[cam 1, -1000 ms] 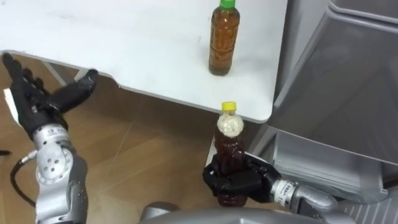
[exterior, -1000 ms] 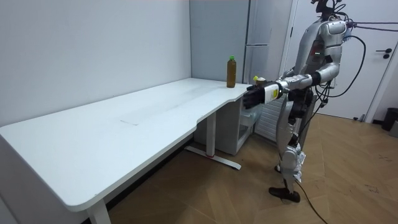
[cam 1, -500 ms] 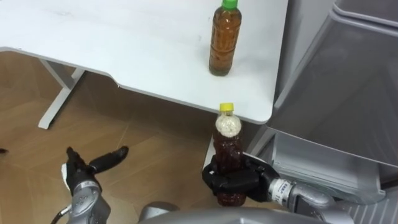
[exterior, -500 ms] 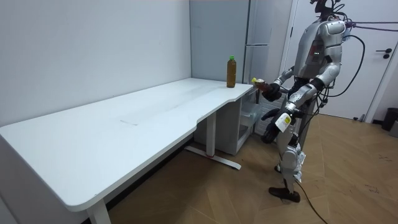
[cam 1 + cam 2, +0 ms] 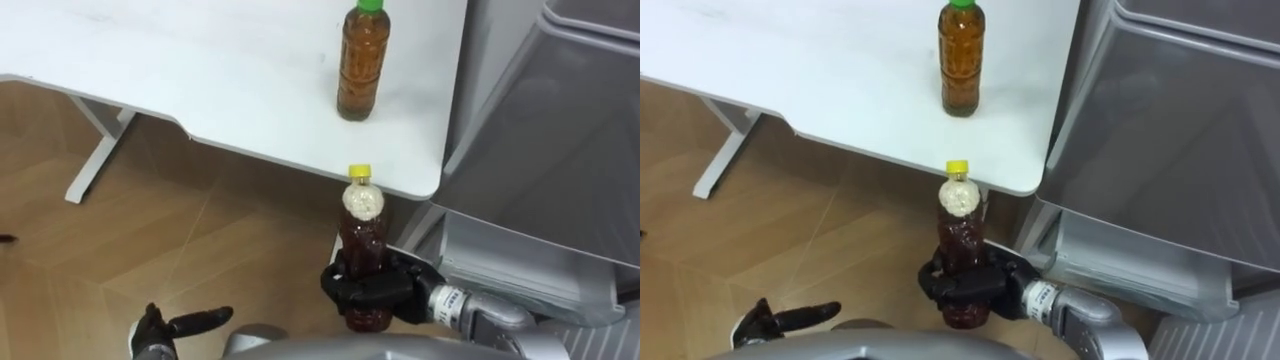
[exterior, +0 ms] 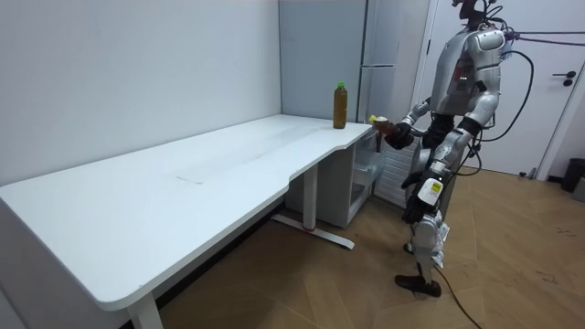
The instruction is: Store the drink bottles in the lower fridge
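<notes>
We've dropped our left hand [image 5: 158,330] way down since a second ago, fingers loose and straight, over the wood floor [image 5: 150,230]. The green-capped bottle [image 5: 362,60] stands on the white table [image 5: 200,70], beside the grey fridge [image 5: 560,150]. Our right hand [image 5: 368,292] stays wrapped round the yellow-capped bottle [image 5: 362,215], tipped toward the table by its corner.

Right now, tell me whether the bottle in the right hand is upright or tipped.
Tipped: the bottle leans well over, cap toward the table, with the right hand curled round its lower half.
</notes>
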Robot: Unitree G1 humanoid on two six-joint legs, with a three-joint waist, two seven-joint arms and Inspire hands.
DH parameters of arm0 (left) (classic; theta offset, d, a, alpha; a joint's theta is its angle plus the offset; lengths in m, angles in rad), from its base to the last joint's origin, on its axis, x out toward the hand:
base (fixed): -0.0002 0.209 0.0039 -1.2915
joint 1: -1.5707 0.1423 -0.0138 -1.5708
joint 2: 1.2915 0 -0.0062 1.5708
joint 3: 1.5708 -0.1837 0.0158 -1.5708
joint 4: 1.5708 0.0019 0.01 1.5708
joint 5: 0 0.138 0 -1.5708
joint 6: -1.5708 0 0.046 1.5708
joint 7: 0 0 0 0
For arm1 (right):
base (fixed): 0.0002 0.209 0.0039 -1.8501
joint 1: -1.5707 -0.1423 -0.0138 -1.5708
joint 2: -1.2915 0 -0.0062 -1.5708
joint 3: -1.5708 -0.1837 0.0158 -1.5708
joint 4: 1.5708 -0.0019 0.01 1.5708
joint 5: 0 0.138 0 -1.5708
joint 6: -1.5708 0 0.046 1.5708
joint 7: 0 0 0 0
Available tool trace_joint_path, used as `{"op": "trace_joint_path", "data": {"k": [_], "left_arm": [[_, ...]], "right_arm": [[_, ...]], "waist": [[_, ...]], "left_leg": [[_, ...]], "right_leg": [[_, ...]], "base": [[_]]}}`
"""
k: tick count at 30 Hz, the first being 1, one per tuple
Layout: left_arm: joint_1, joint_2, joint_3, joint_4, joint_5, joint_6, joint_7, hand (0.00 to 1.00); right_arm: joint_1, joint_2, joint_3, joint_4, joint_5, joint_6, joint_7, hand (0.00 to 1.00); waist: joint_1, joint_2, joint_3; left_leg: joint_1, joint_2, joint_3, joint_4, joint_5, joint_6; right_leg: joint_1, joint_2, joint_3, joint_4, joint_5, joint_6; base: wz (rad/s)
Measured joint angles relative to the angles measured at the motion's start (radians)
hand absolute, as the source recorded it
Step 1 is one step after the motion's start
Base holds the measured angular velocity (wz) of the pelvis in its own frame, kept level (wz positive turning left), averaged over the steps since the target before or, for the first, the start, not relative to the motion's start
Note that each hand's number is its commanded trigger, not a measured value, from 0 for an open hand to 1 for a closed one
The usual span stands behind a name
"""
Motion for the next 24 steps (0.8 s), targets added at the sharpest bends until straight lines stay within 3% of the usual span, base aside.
{"op": "trace_joint_path", "data": {"k": [4, 9, 16, 24], "left_arm": [[-0.009, 0.000, -0.015, 0.024, 0.091, 0.019, -0.039, 0.00], [-0.020, 0.003, -0.016, 0.066, 0.117, 0.019, -0.063, 0.00], [-0.020, 0.017, -0.038, 0.067, 0.119, 0.018, -0.066, 0.00], [-0.021, 0.021, -0.045, 0.065, 0.142, 0.012, -0.082, 0.00]], "right_arm": [[-0.008, -0.005, -0.002, 0.012, 0.001, 0.001, -0.027, 1.00], [-0.016, -0.010, -0.002, 0.027, 0.009, 0.001, -0.061, 1.00], [-0.015, -0.014, 0.005, 0.038, 0.065, 0.001, -0.105, 1.00], [0.003, -0.010, 0.031, 0.062, 0.212, -0.001, -0.128, 1.00]], "waist": [[-0.010, 0.000, -0.0003], [-0.012, 0.003, -0.0064], [-0.027, 0.008, -0.0031], [-0.052, 0.014, -0.0048]], "left_leg": [[-0.006, 0.000, -0.001, -0.001, 0.000, 0.000], [-0.012, 0.000, -0.001, 0.001, 0.000, 0.000], [-0.018, 0.000, -0.003, 0.002, 0.000, 0.000], [-0.021, 0.000, -0.003, -0.004, 0.000, 0.001]], "right_leg": [[-0.005, 0.000, 0.000, 0.001, 0.000, 0.000], [-0.011, 0.000, -0.001, 0.003, 0.002, 0.000], [-0.017, 0.001, -0.005, 0.003, 0.004, 0.001], [-0.017, 0.001, -0.002, 0.004, 0.007, 0.002]], "base": [[0.00], [0.00], [0.00], [0.00]]}}
